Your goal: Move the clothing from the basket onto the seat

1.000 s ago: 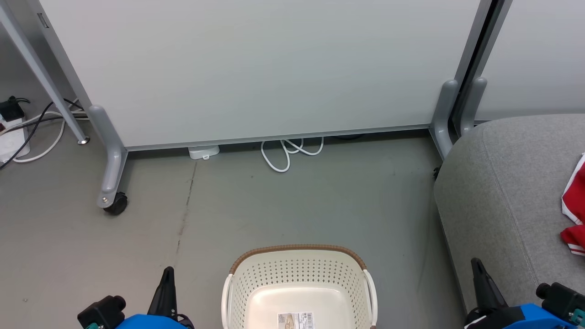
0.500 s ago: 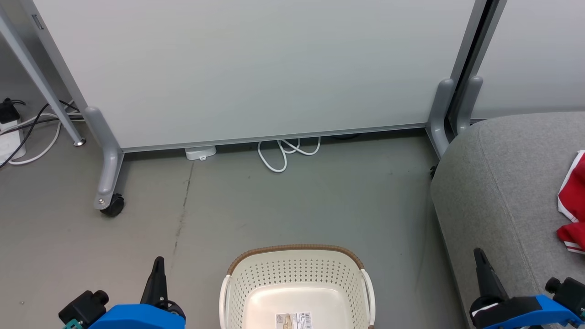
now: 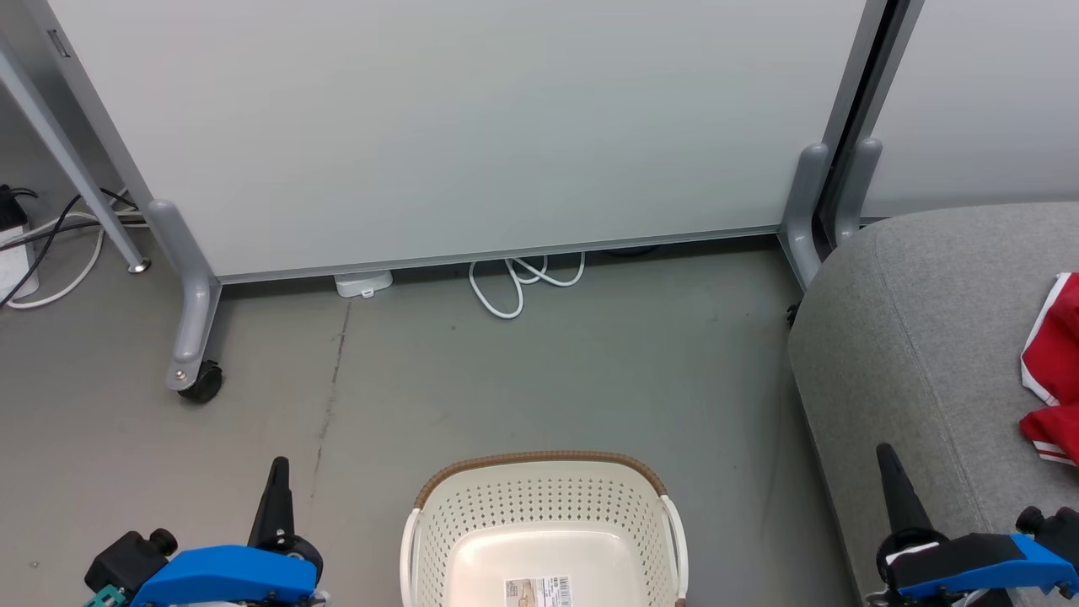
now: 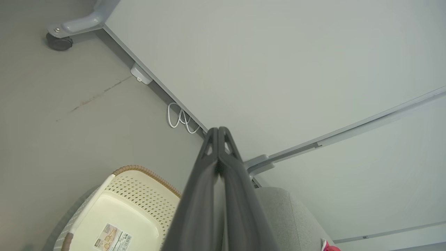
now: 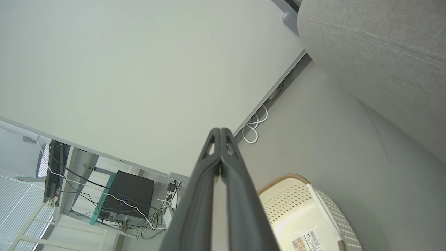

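In the head view, the cream basket (image 3: 539, 459) is seen at the bottom middle of the frame, standing on the grey floor (image 3: 523, 379). Its brown rim is at the top of it, and its smooth bottom is seen with a sticker (image 3: 538, 590) on it.

The grey seat (image 3: 919, 337) is found on the right side of the frame, well apart from the basket. The red clothing (image 3: 1055, 362) with white trim is lying on the seat, at the right edge of the frame, and part of it is cut off by the edge.

The left end effector (image 3: 276, 480) is seen at the lower left, over the floor and just left of the basket. The right end effector (image 3: 892, 472) is seen at the lower right, in front of the seat's near side. Each one is pointed up the frame. In both wrist views the two dark fingers are pressed together along their length, and no cloth is held.

A big white partition (image 3: 472, 126) is seen across the top of the frame. One of its grey legs ends in a black wheel (image 3: 202, 386) at the left. A looped white cable (image 3: 514, 287) is lying on the floor under the partition.
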`<state>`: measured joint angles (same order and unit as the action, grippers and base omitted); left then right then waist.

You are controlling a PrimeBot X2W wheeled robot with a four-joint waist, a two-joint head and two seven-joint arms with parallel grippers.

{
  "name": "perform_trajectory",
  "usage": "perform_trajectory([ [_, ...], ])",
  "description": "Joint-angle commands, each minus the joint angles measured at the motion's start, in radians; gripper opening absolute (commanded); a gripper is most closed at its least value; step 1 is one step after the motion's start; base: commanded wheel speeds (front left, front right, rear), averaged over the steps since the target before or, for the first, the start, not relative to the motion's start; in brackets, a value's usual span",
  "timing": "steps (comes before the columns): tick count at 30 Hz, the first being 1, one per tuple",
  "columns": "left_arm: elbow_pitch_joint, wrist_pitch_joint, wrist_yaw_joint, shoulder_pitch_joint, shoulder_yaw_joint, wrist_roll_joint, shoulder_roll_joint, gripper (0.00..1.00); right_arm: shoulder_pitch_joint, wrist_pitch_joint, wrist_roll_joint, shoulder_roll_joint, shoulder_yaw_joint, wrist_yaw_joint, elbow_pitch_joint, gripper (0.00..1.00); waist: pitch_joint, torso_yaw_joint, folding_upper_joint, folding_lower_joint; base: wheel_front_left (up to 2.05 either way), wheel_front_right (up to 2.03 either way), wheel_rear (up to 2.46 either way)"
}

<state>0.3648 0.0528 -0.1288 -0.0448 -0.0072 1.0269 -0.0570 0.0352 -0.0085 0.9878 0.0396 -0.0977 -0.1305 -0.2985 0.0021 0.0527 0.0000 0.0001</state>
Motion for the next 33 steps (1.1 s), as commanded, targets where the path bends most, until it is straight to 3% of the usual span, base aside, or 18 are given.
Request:
perform_trajectory([
  [1,-0.018,-0.010,-0.002,-0.029,0.013,0.031,-0.001,0.00,0.025,0.006,0.036,0.008,-0.002,0.000,0.018,0.00,0.000,-0.001,0.0000,-0.0001,0.00,0.00,0.00],
  [33,-0.073,-0.091,-0.002,-0.051,0.070,0.312,0.003,0.00,0.053,0.067,0.336,0.011,-0.010,0.000,0.038,0.00,0.000,-0.023,0.0000,-0.0001,0.00,0.00,0.00],
])
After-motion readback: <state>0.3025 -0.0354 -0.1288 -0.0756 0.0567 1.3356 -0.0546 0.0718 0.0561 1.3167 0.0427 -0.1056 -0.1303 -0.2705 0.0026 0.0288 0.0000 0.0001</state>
